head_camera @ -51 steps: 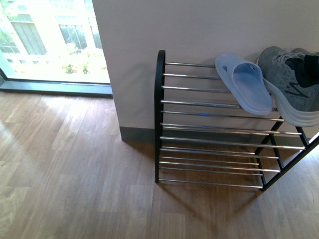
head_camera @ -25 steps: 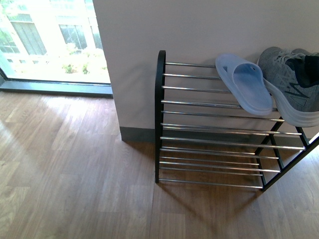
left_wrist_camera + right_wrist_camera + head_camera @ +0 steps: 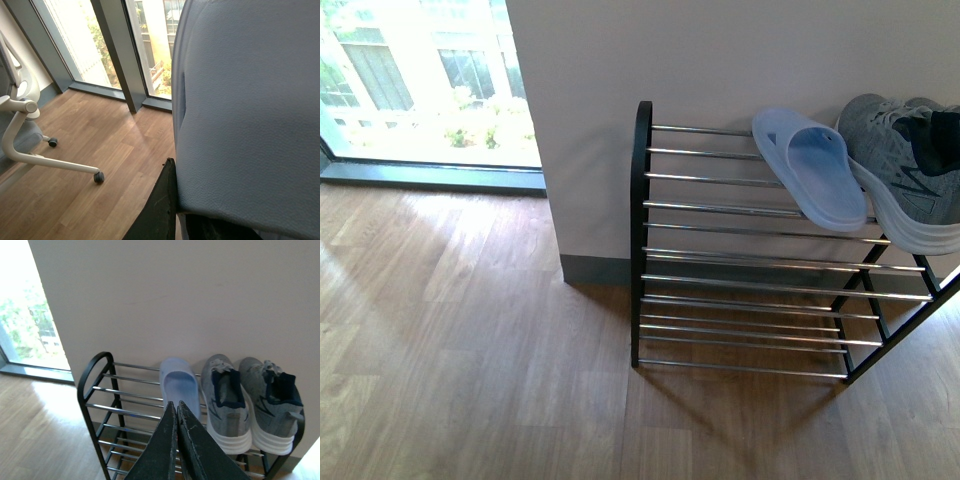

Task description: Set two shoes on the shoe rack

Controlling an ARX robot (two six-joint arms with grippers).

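My right claw [image 3: 176,412] is clenched on nothing, its two dark fingers pressed together, hanging in front of the shoe rack [image 3: 95,385]. My left claw [image 3: 162,200] grasps a pale blue slipper [image 3: 250,110] that fills most of its wrist view. On the rack's top tier, both grey shoes [image 3: 252,400] sit side by side at the right end, toes to the wall. A pale blue slipper [image 3: 179,385] lies just beside them, toward the middle.

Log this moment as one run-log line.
sneakers: both on rack top tier, beside slipper | right gripper: shut, empty | left gripper: shut
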